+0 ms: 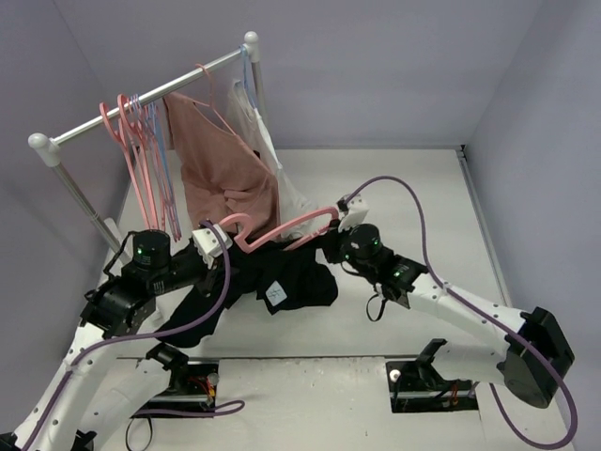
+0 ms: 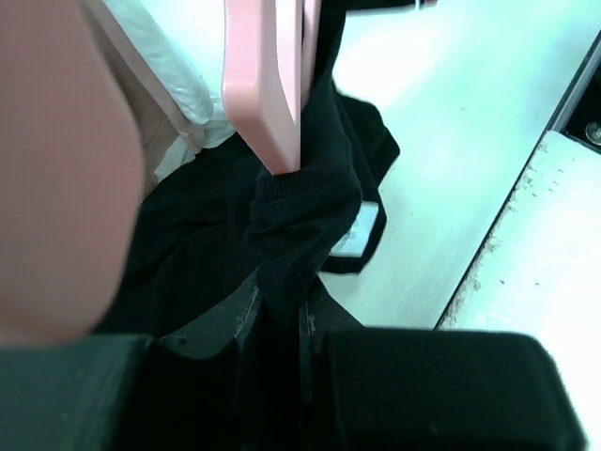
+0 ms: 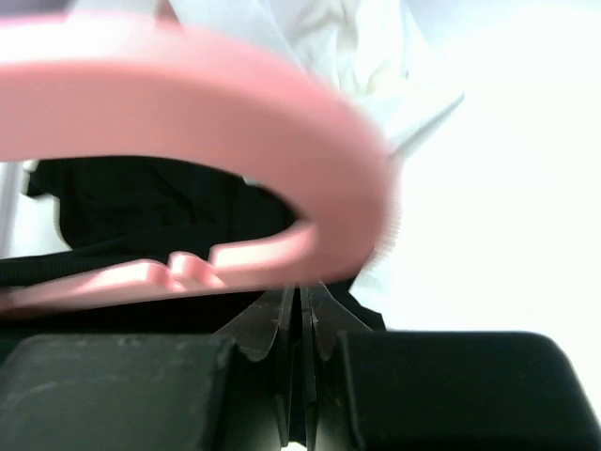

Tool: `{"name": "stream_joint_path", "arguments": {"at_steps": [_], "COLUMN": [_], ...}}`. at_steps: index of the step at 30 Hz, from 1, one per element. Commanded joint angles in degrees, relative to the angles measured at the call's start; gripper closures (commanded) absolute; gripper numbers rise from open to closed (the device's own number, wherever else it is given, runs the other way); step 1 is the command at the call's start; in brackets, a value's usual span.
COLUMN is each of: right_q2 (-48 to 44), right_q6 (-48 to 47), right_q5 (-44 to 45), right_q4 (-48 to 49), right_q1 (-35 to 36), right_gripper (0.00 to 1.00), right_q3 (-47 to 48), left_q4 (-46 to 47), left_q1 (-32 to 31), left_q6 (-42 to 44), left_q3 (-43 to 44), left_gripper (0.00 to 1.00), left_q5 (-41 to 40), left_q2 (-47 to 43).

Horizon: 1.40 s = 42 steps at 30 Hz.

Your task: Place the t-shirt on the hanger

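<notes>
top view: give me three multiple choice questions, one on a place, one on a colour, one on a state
1. Where does the white garment hang? A rack B right arm C table
2. The hanger over the t-shirt is: A lilac-blue B pink C white
3. The left gripper is: A open B shut on rack C shut on t-shirt
1 A, it hangs from the rack rail; 2 B, pink in every view; 3 C, black fabric is pinched between its fingers.
</notes>
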Motion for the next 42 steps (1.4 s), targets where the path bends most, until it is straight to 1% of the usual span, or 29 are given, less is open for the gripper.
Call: {"name": "stream_joint_path", "arguments": {"at_steps": [1, 6, 9, 13, 18, 21, 25, 29, 31, 32, 34, 38, 41, 42], "right_q2": [-5.25, -7.09, -7.35, -6.76, -6.43, -5.61, -3.45, -0.26, 1.21, 1.86, 3.10, 4.39, 4.57, 4.49], "right_q6": [-2.98, -4.78, -5.98, -8.46, -12.33, -14.10, -17.36, -18.55, -18.55, -18.80, -19.08, -20.21, -20.50, -22.07], "right_q5": [1.41, -1.22, -1.66, -0.74, 0.83, 0.65, 1.62, 1.59, 1.80, 2.42, 3.49, 2.06, 2.47, 2.25], "right_q4": [-3.14, -9.00, -10.24, -14.33, -18.13, -20.14, -21.45, -23.97, -25.00, -25.76, -27.24, -28.78, -29.50, -29.58], "right_q1": [-6.59, -11.33, -12.43, -14.06, -14.90, -14.90, -14.90, -14.90, -14.90, -14.90, -14.90, -14.90, -14.90, -14.90], "right_gripper": [1.00, 1.00, 1.00, 1.00, 1.00, 1.00, 1.00, 1.00, 1.00, 1.00, 1.00, 1.00, 1.00, 1.00], "right_q3": [2.20, 4.95, 6.55, 9.86, 14.37, 18.20, 22.57, 28.72, 30.33, 31.68, 34.48, 38.96, 40.24, 40.55], "left_q4": [-2.49, -6.31, -7.52, -8.32, -8.82, -8.84, -11.05, -11.50, -12.50, -13.15, -13.75, -13.58, -13.49, -13.41], "left_q1": [0.38, 0.38, 0.30, 0.21, -0.09, -0.49, -0.95, -1.93, -2.93, -4.14, -7.28, -14.51, -15.44, -15.44], "left_q6": [2.20, 2.48, 1.92, 2.13, 2.74, 3.28, 4.22, 4.72, 4.99, 5.31, 5.34, 4.65, 4.55, 4.56], "left_q3": [7.21, 6.69, 6.07, 5.95, 6.43, 7.50, 10.48, 13.21, 14.25, 14.64, 15.07, 15.49, 15.95, 16.02], "left_gripper": [1.00, 1.00, 1.00, 1.00, 1.00, 1.00, 1.00, 1.00, 1.00, 1.00, 1.00, 1.00, 1.00, 1.00], "left_q5": [-0.75, -3.79, -6.15, -10.40, -12.77, -12.22, -14.41, -15.99, -18.03, -20.32, -24.59, -32.35, -34.01, -34.24], "left_q2": [-3.09, -5.10, -4.65, -3.82, -0.60, 1.40, 3.92, 6.07, 7.01, 8.03, 9.80, 13.43, 15.15, 15.46]}}
